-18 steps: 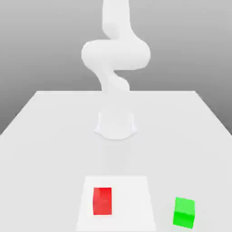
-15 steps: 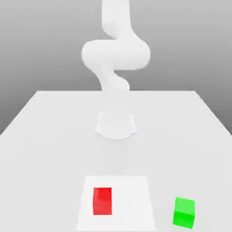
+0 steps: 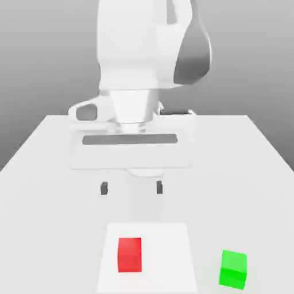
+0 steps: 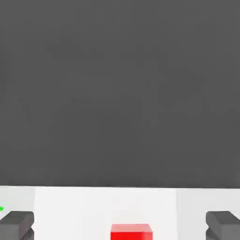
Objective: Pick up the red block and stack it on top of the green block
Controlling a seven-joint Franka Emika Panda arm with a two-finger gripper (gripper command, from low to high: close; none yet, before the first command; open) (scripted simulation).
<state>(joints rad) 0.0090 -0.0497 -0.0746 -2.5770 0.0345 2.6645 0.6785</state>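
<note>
- The table (image 3: 46, 172) is a plain white surface with a paler white square patch (image 3: 172, 252) near its front edge; everything below is placed against that patch.
- The red block (image 3: 130, 254) sits flat on the patch, a little toward the exterior view's left of the patch's middle, with bare patch showing on all sides of it.
- In the hand view the same red block (image 4: 131, 231) shows as a red top face between the two dark fingertips (image 4: 17, 224), touching neither one.
- The gripper (image 3: 131, 188) hangs above the table just behind the far edge of the patch, its two dark fingertips set wide apart with nothing between them, so the jaws are released.
- The gap between the fingertips lines up roughly over the red block's column, though the block lies nearer the camera and lower than they do.
- The white arm (image 3: 143, 51) rises behind the gripper, well back from the patch.
- The green block (image 3: 233, 269) rests on the bare table off the patch, just beyond the patch's edge on the exterior view's right and slightly nearer the front edge than the red block, well apart from it.
</note>
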